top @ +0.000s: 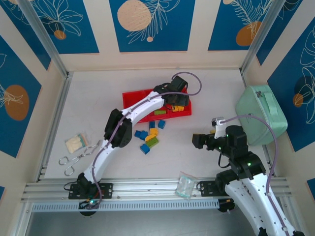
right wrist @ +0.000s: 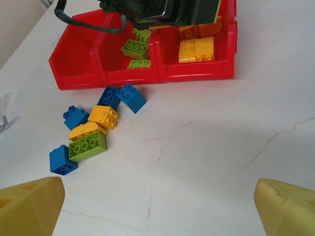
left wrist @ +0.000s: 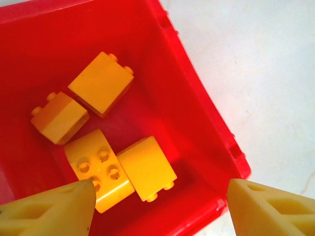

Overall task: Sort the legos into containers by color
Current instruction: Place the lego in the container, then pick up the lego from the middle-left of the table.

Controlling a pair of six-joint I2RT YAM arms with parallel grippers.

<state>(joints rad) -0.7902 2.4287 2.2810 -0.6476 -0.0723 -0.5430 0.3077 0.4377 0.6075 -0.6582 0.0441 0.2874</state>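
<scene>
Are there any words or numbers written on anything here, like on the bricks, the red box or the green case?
There is no text that can be read.
red tray: plain, no label.
legos: studs too small to show any letters.
mint green case: no writing seen.
clear bag: too small and blurred to tell.
wall panels: leaf and circle drawings, no words.

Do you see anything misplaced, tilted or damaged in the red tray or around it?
No brick sits in a wrong compartment: the yellow bricks share one, the green bricks another. The yellow ones lie tumbled, some on their sides. Thin crack-like lines cross the table.
</scene>
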